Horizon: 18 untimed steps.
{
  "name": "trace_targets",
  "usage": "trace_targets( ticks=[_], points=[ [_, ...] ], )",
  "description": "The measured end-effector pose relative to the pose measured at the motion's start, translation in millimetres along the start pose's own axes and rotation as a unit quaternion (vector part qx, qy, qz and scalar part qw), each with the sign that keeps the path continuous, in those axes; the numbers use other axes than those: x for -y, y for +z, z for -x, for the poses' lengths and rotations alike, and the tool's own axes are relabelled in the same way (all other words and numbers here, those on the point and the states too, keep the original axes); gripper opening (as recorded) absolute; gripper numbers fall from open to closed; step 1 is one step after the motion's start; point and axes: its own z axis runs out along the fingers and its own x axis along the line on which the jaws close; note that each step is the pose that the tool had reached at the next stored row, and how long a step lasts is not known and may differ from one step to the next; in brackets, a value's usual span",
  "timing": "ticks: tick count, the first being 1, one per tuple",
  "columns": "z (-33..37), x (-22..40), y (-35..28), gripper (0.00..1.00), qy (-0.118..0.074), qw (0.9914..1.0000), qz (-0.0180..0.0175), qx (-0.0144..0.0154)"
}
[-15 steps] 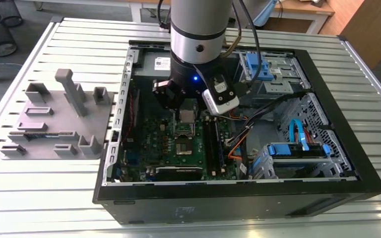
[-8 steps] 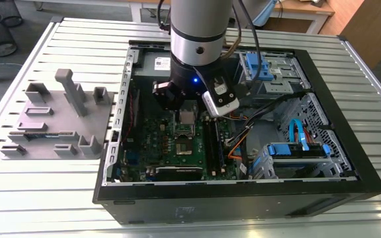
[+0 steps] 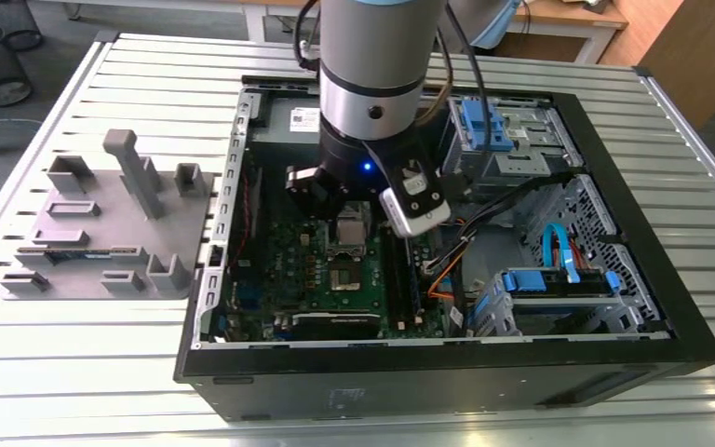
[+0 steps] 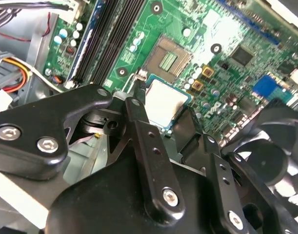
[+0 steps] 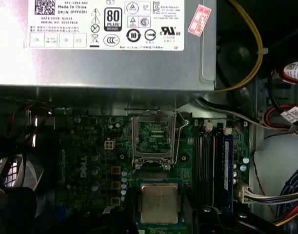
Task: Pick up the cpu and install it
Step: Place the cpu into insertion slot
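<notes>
The cpu (image 4: 167,103) is a small square chip with a silvery top and a green rim. My gripper (image 4: 164,109) is shut on it, one black finger (image 4: 140,92) at each of two opposite edges. It hangs just above the green motherboard (image 4: 222,34), beside the open socket (image 4: 170,58). In the first wrist view the cpu (image 5: 159,202) sits between the fingertips (image 5: 205,217), with the socket (image 5: 153,135) and its raised metal frame beyond it. In the exterior view my gripper (image 3: 339,212) is low inside the open computer case (image 3: 606,307), over the motherboard (image 3: 290,251).
A large grey power supply box (image 5: 105,63) lies just past the socket. Memory slots (image 5: 207,161) run alongside, and bundled cables (image 5: 280,195) crowd that side. A fan (image 4: 275,146) is close to the fingers. A grey fixture block (image 3: 103,233) stands outside the case, on the exterior view's left.
</notes>
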Motion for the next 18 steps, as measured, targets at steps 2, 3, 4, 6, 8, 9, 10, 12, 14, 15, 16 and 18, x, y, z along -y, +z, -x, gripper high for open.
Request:
trace_targets(
  ticks=[2, 3, 4, 6, 8, 9, 10, 12, 14, 15, 16, 18],
  points=[
    [0.0, 2.4, 2.0, 0.47, 0.0, 1.0, -0.0003, 0.0001],
    [0.0, 3.0, 3.4, 0.47, 0.001, 1.0, -0.0007, 0.0001],
    [-0.1, 3.6, 4.8, 0.47, 0.001, 1.0, -0.0013, 0.0001],
    [-0.1, 4.6, 7.8, 0.47, 0.001, 1.0, -0.0022, 0.0],
    [-0.1, 5.3, 11.0, 0.47, 0.001, 0.99999, -0.0031, 0.0001],
    [-0.2, 5.6, 12.5, 0.47, 0.002, 0.99999, -0.0036, 0.0001],
    [-0.2, 6.0, 13.7, 0.47, 0.002, 0.99999, -0.0044, 0.0],
    [-0.2, 7.0, 16.3, 0.47, 0.004, 0.99998, -0.0057, 0.0001],
    [-0.3, 8.0, 18.9, 0.47, 0.005, 0.99996, -0.0072, 0.0001],
    [-0.3, 8.5, 20.2, 0.47, 0.006, 0.99995, -0.0079, 0.0001],
    [-0.3, 9.1, 21.4, 0.47, 0.006, 0.99994, -0.0084, 0.0001],
    [-0.4, 10.5, 24.1, 0.47, 0.007, 0.99993, -0.0091, 0.0001]
  ],
)
